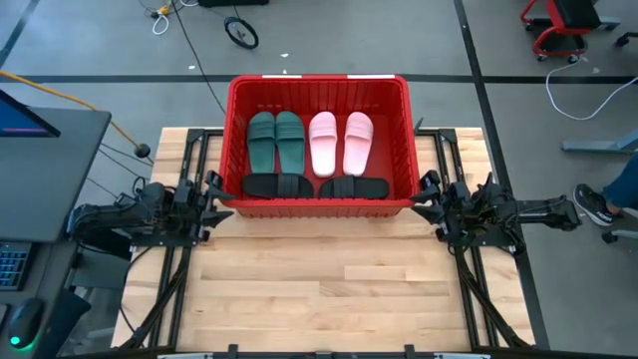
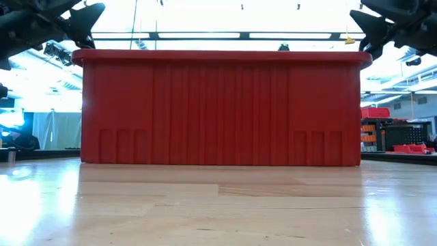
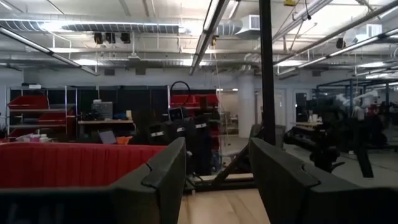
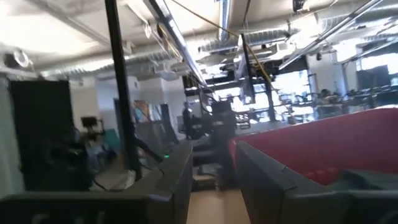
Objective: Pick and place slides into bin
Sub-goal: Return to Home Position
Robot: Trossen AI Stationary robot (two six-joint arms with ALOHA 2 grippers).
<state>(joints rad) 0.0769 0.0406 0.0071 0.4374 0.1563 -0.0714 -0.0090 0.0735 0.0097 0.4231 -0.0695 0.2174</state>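
The red bin point(image 1: 319, 80) stands at the table's far middle; its ribbed near wall fills the low view point(image 2: 218, 109). Inside lie two dark green slides point(image 1: 274, 140), two pale pink slides point(image 1: 341, 142) and two black slides point(image 1: 277, 185) point(image 1: 354, 187), all resting on the bin's floor. My left gripper point(image 1: 221, 194) is open and empty beside the bin's near left corner; its wrist view point(image 3: 217, 180) shows a gap between the fingers. My right gripper point(image 1: 427, 196) is open and empty beside the bin's near right corner, as its wrist view point(image 4: 214, 180) shows.
Bare wooden tabletop point(image 1: 329, 289) lies in front of the bin. Dark arm frames point(image 1: 169, 289) point(image 1: 488, 289) run along the table's left and right sides. A person's shoe point(image 1: 593, 204) shows on the floor past the right edge.
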